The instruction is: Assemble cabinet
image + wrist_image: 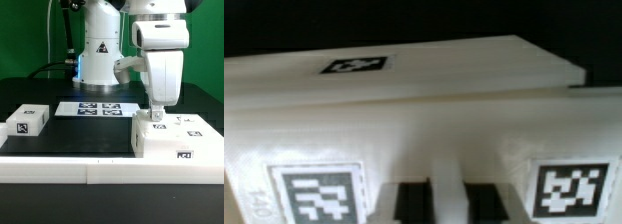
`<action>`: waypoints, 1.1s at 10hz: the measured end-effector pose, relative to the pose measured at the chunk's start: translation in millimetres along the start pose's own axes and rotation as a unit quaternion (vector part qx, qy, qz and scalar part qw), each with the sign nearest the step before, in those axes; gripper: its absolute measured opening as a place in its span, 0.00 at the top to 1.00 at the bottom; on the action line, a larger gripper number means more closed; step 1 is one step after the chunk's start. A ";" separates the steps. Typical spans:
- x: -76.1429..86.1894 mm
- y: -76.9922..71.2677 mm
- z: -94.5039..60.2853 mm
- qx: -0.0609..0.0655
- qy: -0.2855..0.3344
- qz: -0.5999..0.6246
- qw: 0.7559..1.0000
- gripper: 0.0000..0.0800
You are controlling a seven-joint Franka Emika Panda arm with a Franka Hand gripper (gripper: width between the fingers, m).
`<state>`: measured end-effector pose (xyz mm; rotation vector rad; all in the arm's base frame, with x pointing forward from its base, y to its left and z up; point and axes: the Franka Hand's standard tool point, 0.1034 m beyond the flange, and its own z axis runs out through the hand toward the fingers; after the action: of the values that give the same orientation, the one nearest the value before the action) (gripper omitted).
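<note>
My claw [157, 119] hangs low over the cabinet [200, 143] — it stands nearly shut, most likely gripping something. Best stay square, press gently.

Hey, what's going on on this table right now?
One robot arm is working on the large white plastic cabinet box with black-and-white tags, on the exterior view's right. Its gripper is down at the box's top; it is most likely gripping something. A small white tagged block sits apart on the exterior view's left, the white marker board between them.
</note>
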<state>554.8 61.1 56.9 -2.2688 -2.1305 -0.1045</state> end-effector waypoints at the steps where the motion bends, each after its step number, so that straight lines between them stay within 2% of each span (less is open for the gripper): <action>1: -0.6 3.4 0.0 0.001 0.001 -0.004 1.000 0.91; 4: 1.7 20.4 -0.1 -0.016 0.005 -0.010 1.000 0.91; 7: 1.8 21.6 0.8 -0.013 -0.004 -0.018 1.000 0.91; 8: 1.7 21.4 0.9 -0.013 -0.004 -0.018 1.000 0.82; 9: 1.6 21.2 1.3 -0.012 -0.004 -0.018 1.000 0.82; 10: 1.5 21.2 1.3 -0.012 -0.004 -0.018 1.000 0.65; 11: 1.5 21.2 1.3 -0.012 -0.004 -0.018 1.000 0.42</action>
<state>576.0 61.3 56.2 -2.2486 -2.1863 -0.1236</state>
